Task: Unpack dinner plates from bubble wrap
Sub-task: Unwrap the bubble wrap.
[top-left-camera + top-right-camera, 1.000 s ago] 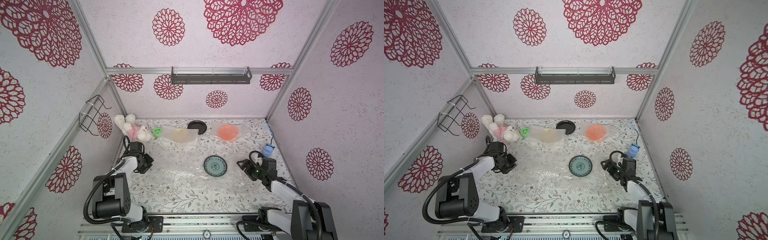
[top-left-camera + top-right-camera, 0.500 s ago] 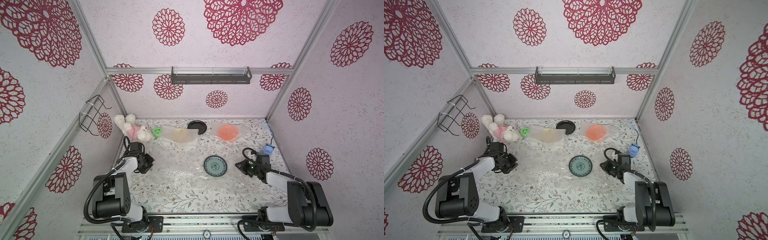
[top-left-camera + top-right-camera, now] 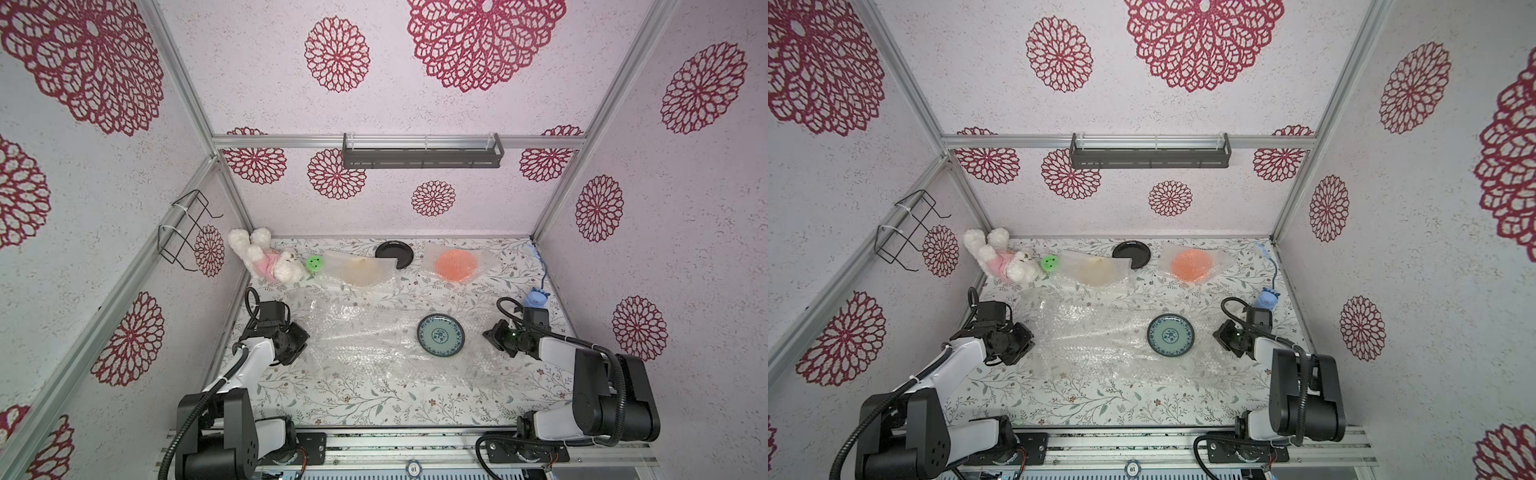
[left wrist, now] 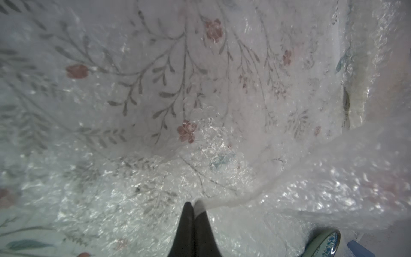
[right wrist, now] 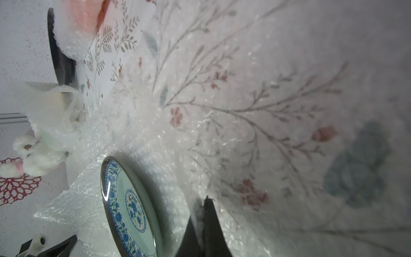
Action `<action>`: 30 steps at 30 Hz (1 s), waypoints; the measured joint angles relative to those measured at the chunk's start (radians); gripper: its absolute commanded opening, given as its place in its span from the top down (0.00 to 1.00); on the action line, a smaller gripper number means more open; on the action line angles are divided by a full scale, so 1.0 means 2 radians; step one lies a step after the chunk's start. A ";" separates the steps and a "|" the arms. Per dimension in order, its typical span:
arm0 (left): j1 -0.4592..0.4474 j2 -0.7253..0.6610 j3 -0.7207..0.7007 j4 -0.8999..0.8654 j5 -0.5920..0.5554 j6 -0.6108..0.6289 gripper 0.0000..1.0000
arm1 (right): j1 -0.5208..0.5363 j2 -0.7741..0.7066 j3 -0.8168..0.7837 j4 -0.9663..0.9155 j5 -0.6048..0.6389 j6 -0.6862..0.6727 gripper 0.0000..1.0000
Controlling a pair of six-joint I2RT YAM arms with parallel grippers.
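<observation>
A blue-green patterned dinner plate [image 3: 440, 335] [image 3: 1170, 335] lies bare on a large spread sheet of bubble wrap [image 3: 365, 345] in both top views. My left gripper [image 4: 193, 203] is shut on the sheet's left edge. My right gripper [image 5: 203, 200] is shut on the sheet's right edge, just beside the plate [image 5: 131, 207]. At the back, an orange plate [image 3: 456, 265] and a cream plate [image 3: 357, 270] each lie inside their own bubble wrap. A black plate [image 3: 394, 253] lies bare between them, partly under the cream plate's wrap.
A plush bunny [image 3: 266, 259] and a green smiley disc [image 3: 314, 262] lie at the back left. A small blue toy [image 3: 536, 297] sits by the right wall behind my right arm. A wire rack [image 3: 187, 232] hangs on the left wall, a shelf [image 3: 422, 151] on the back wall.
My right gripper came down and shut on the edge of the bubble wrap. The left gripper stayed shut on the wrap.
</observation>
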 measured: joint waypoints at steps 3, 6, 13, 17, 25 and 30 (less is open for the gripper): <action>-0.015 -0.003 0.000 -0.004 -0.002 -0.004 1.00 | -0.005 0.000 0.002 -0.009 0.007 -0.004 0.89; -0.026 -0.002 0.007 -0.010 -0.012 -0.009 0.95 | -0.007 0.000 0.007 -0.013 0.021 -0.007 0.64; -0.026 -0.021 0.015 -0.020 -0.055 -0.033 0.35 | -0.008 -0.040 0.029 -0.040 0.063 -0.010 0.37; -0.028 -0.082 0.039 -0.049 -0.076 -0.033 0.16 | 0.003 -0.092 0.053 -0.071 0.089 -0.018 0.31; -0.106 -0.166 0.098 -0.035 -0.068 -0.004 0.03 | 0.099 -0.110 0.109 -0.095 0.094 -0.036 0.28; -0.208 -0.117 0.081 0.043 -0.004 0.001 0.03 | 0.131 -0.055 0.109 -0.095 0.069 -0.046 0.30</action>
